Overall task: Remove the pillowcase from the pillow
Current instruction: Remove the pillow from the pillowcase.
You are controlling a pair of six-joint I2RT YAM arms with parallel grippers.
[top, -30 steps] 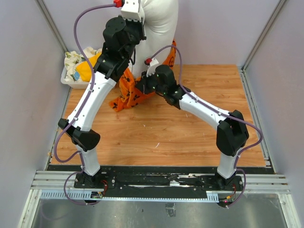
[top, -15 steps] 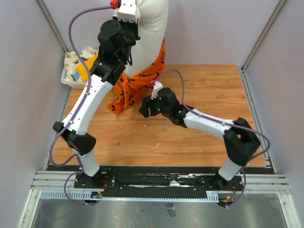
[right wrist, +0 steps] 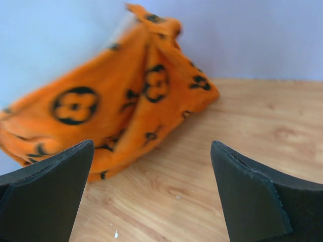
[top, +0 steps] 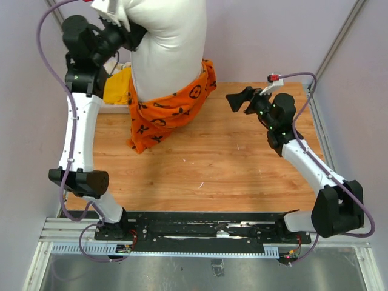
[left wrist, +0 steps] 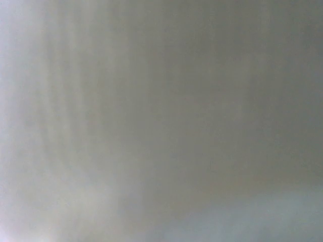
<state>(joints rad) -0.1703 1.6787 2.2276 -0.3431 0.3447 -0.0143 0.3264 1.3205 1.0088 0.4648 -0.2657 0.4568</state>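
The right claw (top: pixel 234 101) has swung off right, apart and empty, while the left claw (top: pixel 124 28), nearly shut on the pillow, has hoisted the pillow (top: pixel 167 48) far-left, leaving the pillowcase (top: pixel 163 115) bunched around its lower end, nearly off.

Left arm (top: pixel 77 127) stretched up tall at the far left, wrist bent over at the top. Left gripper (top: pixel 118 21) up high, jaws nearly shut on the pillow, its wrist view all blur. Right arm (top: pixel 303 159) reaches forward, low. Right gripper (top: pixel 235 102) points left, fingers (right wrist: pixel 48 186) spread wide.
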